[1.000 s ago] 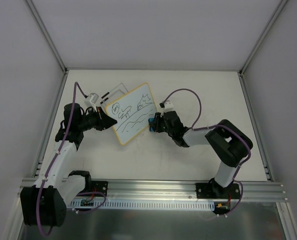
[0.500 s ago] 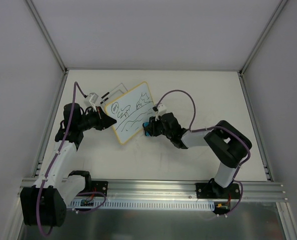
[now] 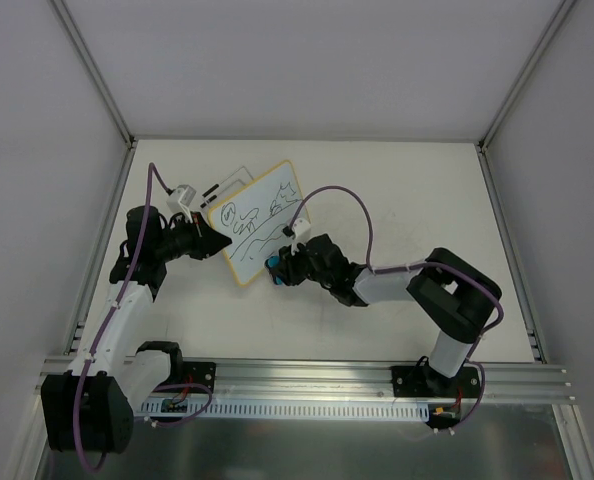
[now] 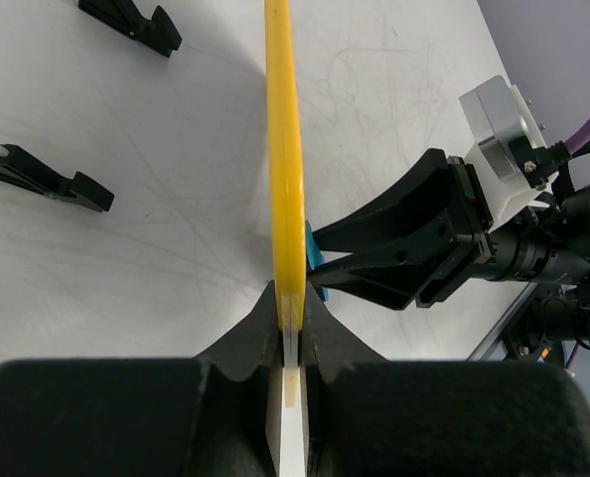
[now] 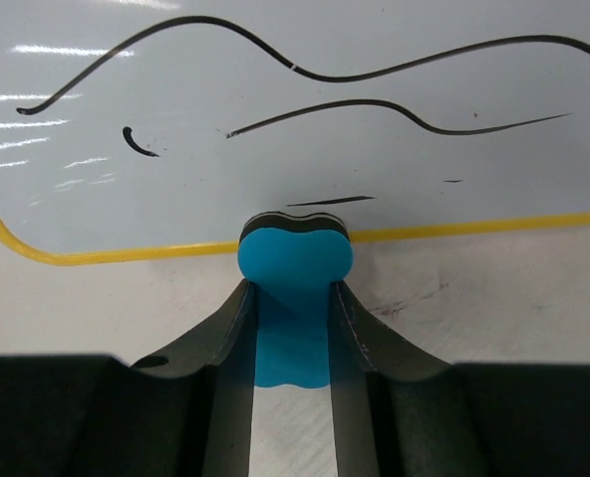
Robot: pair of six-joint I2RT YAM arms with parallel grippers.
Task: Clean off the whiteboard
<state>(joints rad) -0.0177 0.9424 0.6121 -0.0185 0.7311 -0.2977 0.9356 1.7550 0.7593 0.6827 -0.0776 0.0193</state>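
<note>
My right fingers point(image 5: 293, 286) are closed on the blue eraser point(image 5: 295, 253), gripping its back half with the rounded nose sticking out. My left fingers point(image 4: 290, 298) are pinched shut on one edge of the whiteboard point(image 5: 275, 99) and hold it tipped up over the worktop point(image 3: 377, 190), near its left-centre. The eraser nose sits right at the board's yellow bottom rim, below all the ink. Risks: the board is clamped at one edge only, so a hard push from the eraser will probably pivot it or slide it out of the left pinch. The nose is so low it could snag on the rim or slip off under the board instead of riding up the face. A side load could also twist the eraser in my grip. Count: one board, one eraser, two arms. Ink in the right wrist view: two long wavy lines, one small hook, one short dash; the top view shows more scribbles higher up. Beyond the board, two black clips point(image 4: 47, 174) lie on the worktop, apart from it.
</note>
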